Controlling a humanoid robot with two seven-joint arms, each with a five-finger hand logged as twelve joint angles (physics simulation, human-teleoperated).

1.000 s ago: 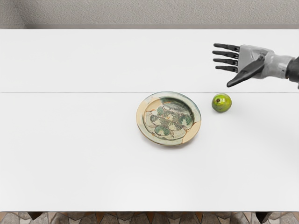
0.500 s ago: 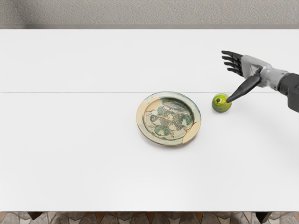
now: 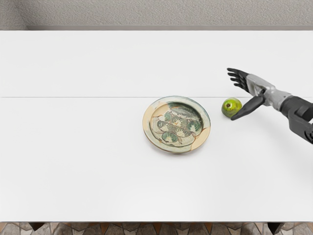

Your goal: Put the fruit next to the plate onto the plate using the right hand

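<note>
I saw the right hand [image 3: 252,88] come in from the right edge of the view, on a grey and black arm. The hand was open: the four fingers [image 3: 236,76] were spread and stretched out toward the left, and the thumb [image 3: 243,109] pointed down and to the left, apart from them. It had hold of nothing. The thumb passed just beside the lower right edge of the green fruit [image 3: 230,106], and its tip lay at the fruit's lower side. I could not tell whether the thumb was touching the fruit. The fingers were above the fruit in the picture, and apart from it.

The fruit stood on the white surface [image 3: 73,161], just to the right of the plate [image 3: 146,122], with a small gap between them. It was not on the plate. The plate lay flat near the middle of the surface. It had a pale rim and a green painted pattern inside, and nothing lay on it.
</note>
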